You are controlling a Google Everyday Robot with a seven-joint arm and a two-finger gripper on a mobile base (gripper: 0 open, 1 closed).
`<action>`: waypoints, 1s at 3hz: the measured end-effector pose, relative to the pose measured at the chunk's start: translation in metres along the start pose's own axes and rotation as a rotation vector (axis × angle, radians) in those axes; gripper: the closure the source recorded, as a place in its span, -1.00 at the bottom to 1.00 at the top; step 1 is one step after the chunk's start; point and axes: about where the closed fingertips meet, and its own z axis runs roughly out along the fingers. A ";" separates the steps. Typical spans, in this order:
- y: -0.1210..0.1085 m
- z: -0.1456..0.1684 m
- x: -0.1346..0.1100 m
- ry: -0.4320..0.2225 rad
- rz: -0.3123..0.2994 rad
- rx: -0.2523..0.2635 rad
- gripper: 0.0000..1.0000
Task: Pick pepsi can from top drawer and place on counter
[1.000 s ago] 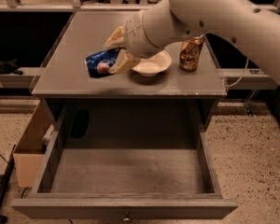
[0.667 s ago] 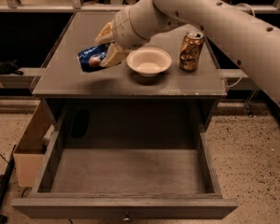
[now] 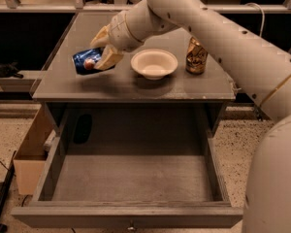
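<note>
White bowl (image 3: pixel 154 63) beside claw (image 3: pixel 101 51) (apparently gripping pepsi can (image 3: pixel 85 61)).

The robot's thick, smooth cream-white tubular arm (image 3: pixel 223 38) carries a row of small dark round dots along its shell, and thin gold-tan rings mark its joints. At its tip, upper left of centre in the view, sits the two-finger gripper (image 3: pixel 95 56) with flat tan fingers (image 3: pixel 108 58).

Glossy metal pepsi can (image 3: pixel 83 61) in smooth tan gripper (image 3: pixel 99 55) over matt counter (image 3: pixel 136 89); matt white bowl (image 3: pixel 154 63); shiny gold can (image 3: pixel 196 56); rough wooden drawer (image 3: pixel 131 178).
</note>
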 end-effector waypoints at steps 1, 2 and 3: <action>0.011 0.005 -0.002 -0.020 0.038 -0.010 1.00; 0.011 0.005 -0.002 -0.020 0.039 -0.010 1.00; 0.015 0.013 0.012 0.030 0.046 -0.035 1.00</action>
